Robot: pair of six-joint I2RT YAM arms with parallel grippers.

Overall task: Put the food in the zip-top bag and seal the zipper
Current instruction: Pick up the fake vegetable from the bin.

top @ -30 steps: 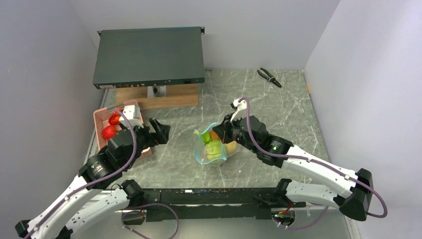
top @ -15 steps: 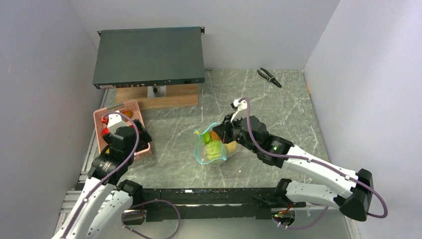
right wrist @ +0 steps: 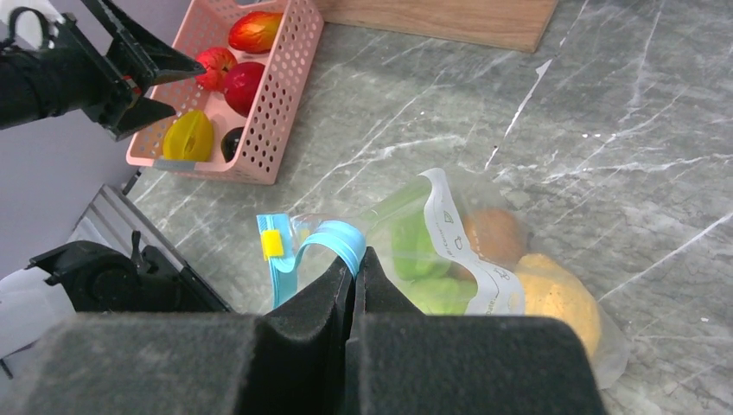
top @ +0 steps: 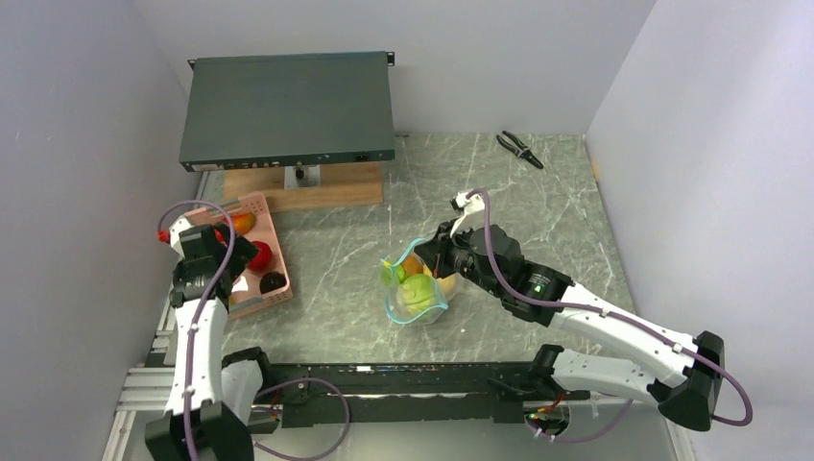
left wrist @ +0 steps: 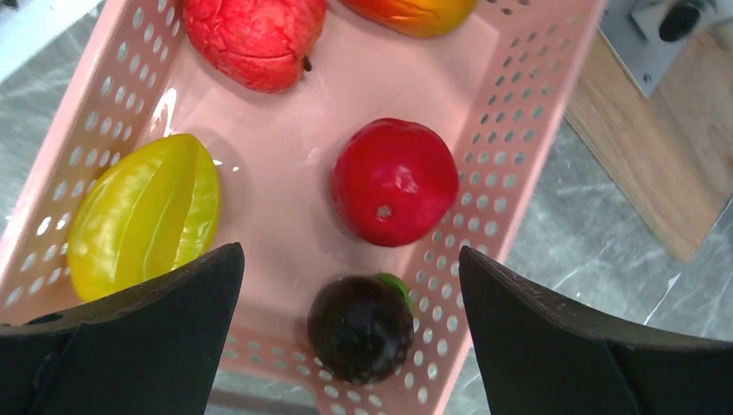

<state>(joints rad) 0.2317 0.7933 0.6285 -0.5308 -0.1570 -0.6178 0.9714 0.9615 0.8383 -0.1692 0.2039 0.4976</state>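
Observation:
The clear zip-top bag (top: 415, 293) stands at the table's middle with green, orange and yellow food (right wrist: 432, 259) inside. My right gripper (right wrist: 356, 259) is shut on the teal-blue zipper (right wrist: 333, 235) strip and holds the bag's mouth up; it also shows in the top view (top: 427, 257). My left gripper (left wrist: 350, 337) is open and empty above the pink basket (left wrist: 519, 112). Below its jaws lies a dark purple fruit (left wrist: 359, 327). A red round fruit (left wrist: 395, 181), a yellow star fruit (left wrist: 143, 216), a bumpy red fruit (left wrist: 251, 35) and an orange-red fruit (left wrist: 415, 10) lie in the basket too.
A dark flat device (top: 288, 108) rests on a wooden board (top: 302, 187) at the back left. Pliers (top: 519, 149) lie at the back right. The basket (top: 251, 288) sits by the left wall. A yellow slider (right wrist: 272, 245) sits on the zipper.
My left arm has swung left, away from the table's middle, and now hangs open over the basket. My right gripper still holds the bag's edge and has shifted slightly.

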